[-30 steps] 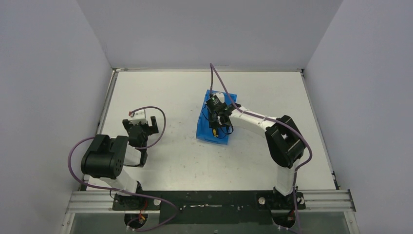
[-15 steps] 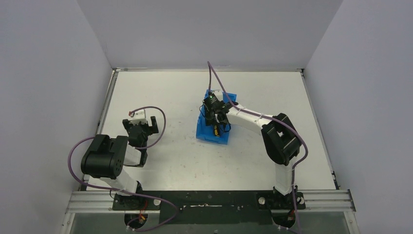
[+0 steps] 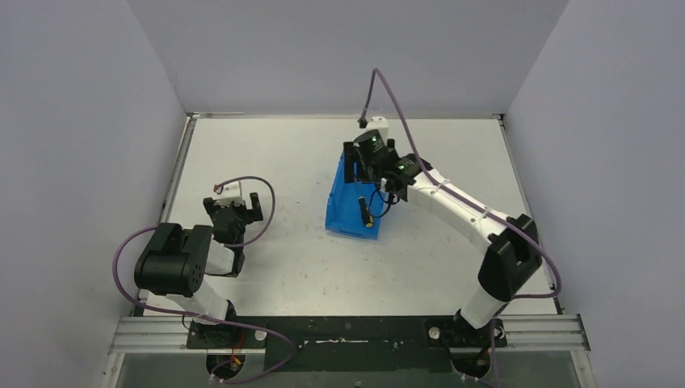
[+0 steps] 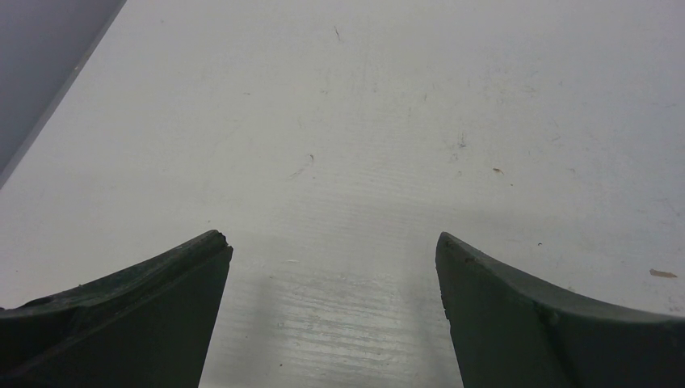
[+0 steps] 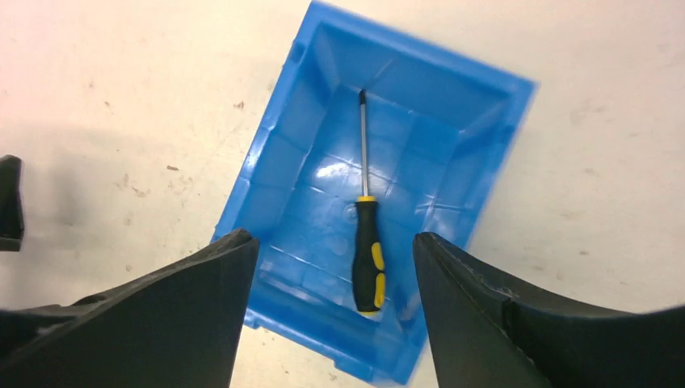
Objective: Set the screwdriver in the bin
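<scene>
The small screwdriver with a black-and-yellow handle and thin metal shaft lies flat on the floor of the bright blue rectangular plastic bin. In the right wrist view its tip points to 12 o'clock and its handle to 6 o'clock, perhaps touching that end wall. The right gripper hovers above, jaws spread wide, holding nothing. The left gripper, at the bin's 9 o'clock from above, gapes empty over the white table.

My right arm reaching far out, right gripper fingers wide apart, left arm folded, left gripper fingers parted
</scene>
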You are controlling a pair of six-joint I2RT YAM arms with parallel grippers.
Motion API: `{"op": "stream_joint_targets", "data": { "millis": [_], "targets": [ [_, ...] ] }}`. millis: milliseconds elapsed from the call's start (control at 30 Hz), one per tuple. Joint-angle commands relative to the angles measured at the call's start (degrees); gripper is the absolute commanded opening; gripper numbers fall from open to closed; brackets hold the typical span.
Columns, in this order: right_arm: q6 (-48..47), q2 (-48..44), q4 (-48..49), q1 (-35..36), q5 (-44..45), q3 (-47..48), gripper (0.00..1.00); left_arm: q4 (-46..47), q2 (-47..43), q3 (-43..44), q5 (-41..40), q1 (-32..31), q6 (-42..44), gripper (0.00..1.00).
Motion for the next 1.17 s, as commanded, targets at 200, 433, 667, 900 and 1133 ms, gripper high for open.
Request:
{"op": "stream_joint_targets", "data": {
  "millis": [200,433,667,900,1133],
  "targets": [
    [-5.46,-22.47,6.33,-12.92,6.23,-16.65,1.00,1.80,-0.29,1.17,0.51,0.33,0.45,0.97],
    [-7.59,-30.74,17.71,-27.87,2.91,-36.02,1.00,1.80,-0.31,1.20,0.53,0.31,0.46,0.97],
    [-11.61,-39.12,46.28,-35.30,-4.50,-59.78,1.00,1.86,-0.31,1.20,0.53,0.31,0.49,0.97],
    [-14.57,-41.85,59.18,-36.05,-5.84,-68.61,1.00,1.84,-0.28,1.27,0.53,0.31,0.45,0.97],
    [-15.04,-42.36,60.19,-36.05,-6.57,-69.24,1.00,1.90,-0.41,1.16,0.53,0.31,0.50,0.97]
  ]
}}
